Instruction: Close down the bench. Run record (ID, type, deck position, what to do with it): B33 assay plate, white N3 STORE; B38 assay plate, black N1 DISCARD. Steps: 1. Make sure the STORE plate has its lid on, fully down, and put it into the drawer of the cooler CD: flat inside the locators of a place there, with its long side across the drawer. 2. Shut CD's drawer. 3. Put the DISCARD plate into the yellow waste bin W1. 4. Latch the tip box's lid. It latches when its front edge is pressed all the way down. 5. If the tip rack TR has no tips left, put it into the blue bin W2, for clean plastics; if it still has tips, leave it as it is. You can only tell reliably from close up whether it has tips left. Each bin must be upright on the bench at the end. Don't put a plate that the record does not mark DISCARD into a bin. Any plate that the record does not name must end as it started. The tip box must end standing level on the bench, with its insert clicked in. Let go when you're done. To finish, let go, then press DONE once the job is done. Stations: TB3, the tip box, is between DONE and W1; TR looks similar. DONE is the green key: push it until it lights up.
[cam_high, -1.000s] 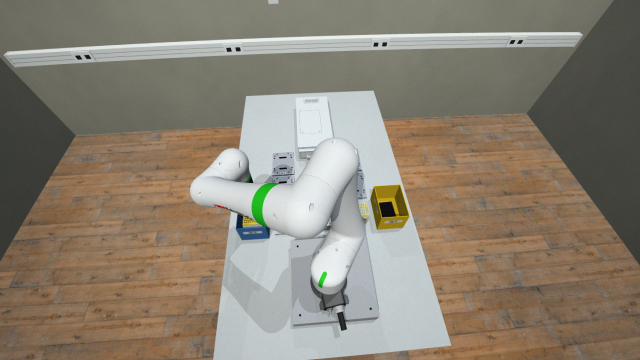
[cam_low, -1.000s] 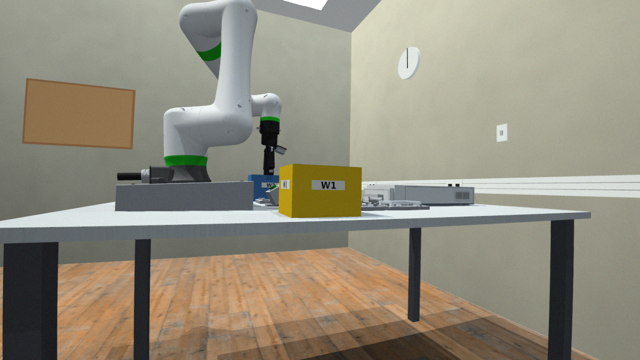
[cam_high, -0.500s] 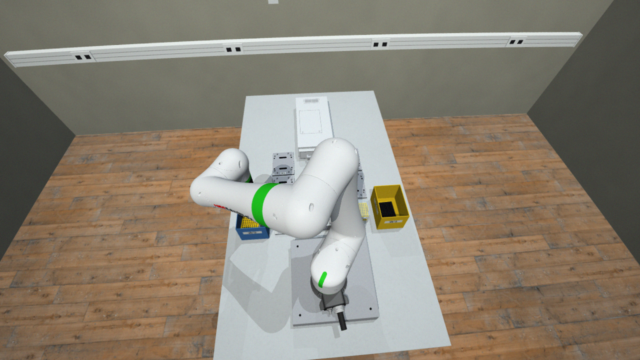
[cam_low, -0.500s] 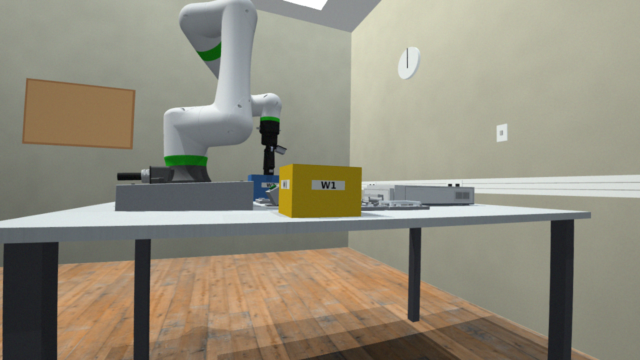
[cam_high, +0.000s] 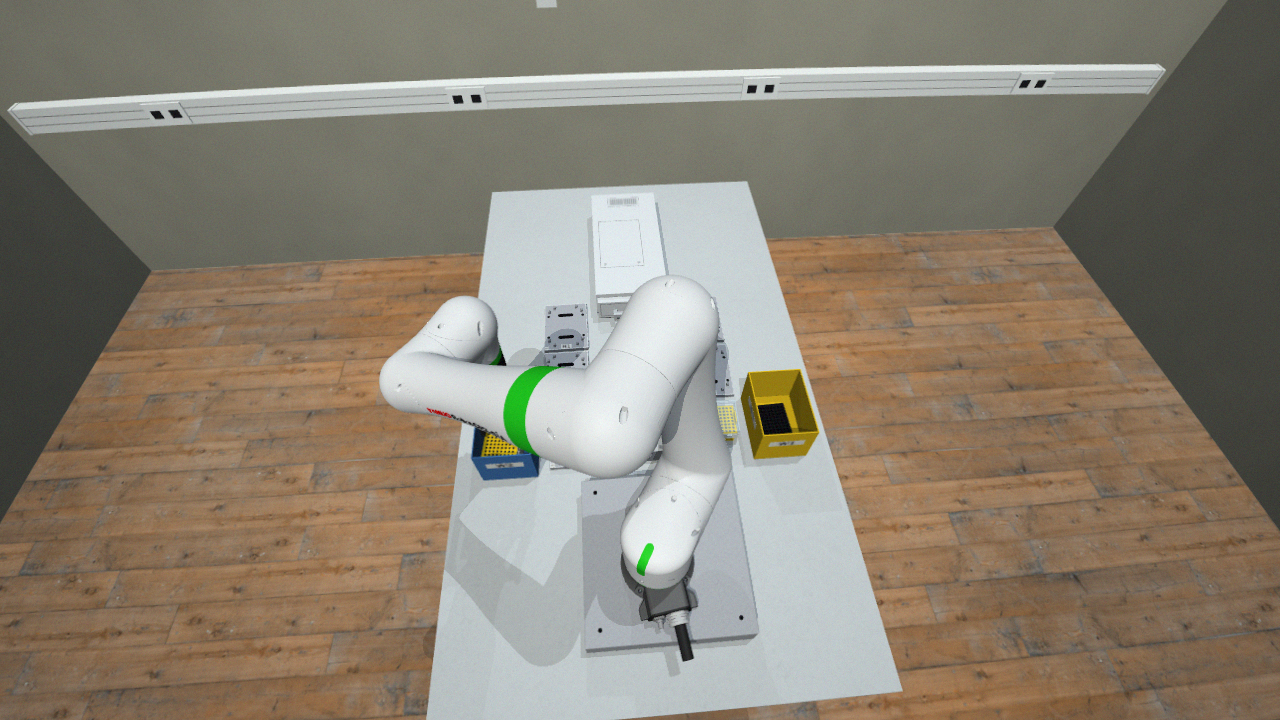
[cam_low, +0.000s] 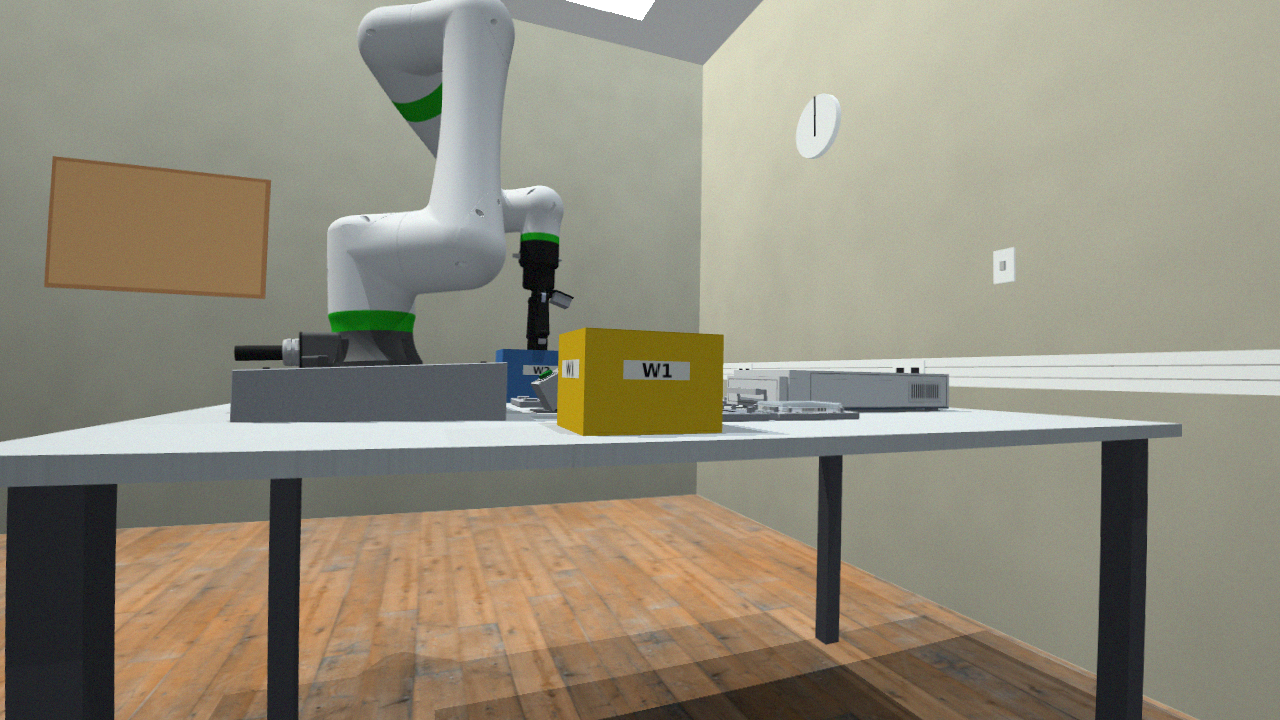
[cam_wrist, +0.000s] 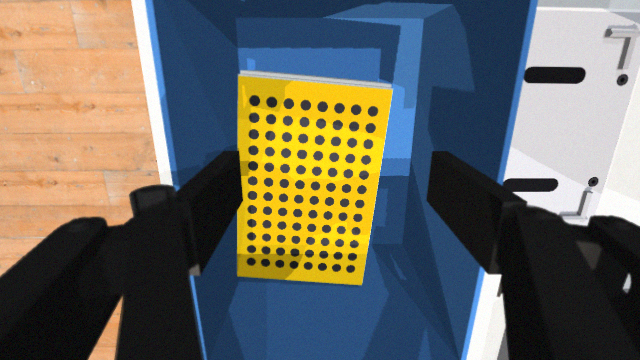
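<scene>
The gripper (cam_wrist: 332, 200) hangs straight down over the blue bin (cam_wrist: 450, 100), fingers spread apart and holding nothing. The yellow tip rack (cam_wrist: 310, 180) lies loose inside that bin, slightly tilted, clear of both fingers. The white arm (cam_high: 572, 394) reaches from its base across the table (cam_high: 805, 582), elbow raised high, wrist pointing downward.

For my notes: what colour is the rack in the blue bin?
Yellow with dark holes; wrist view.
</scene>
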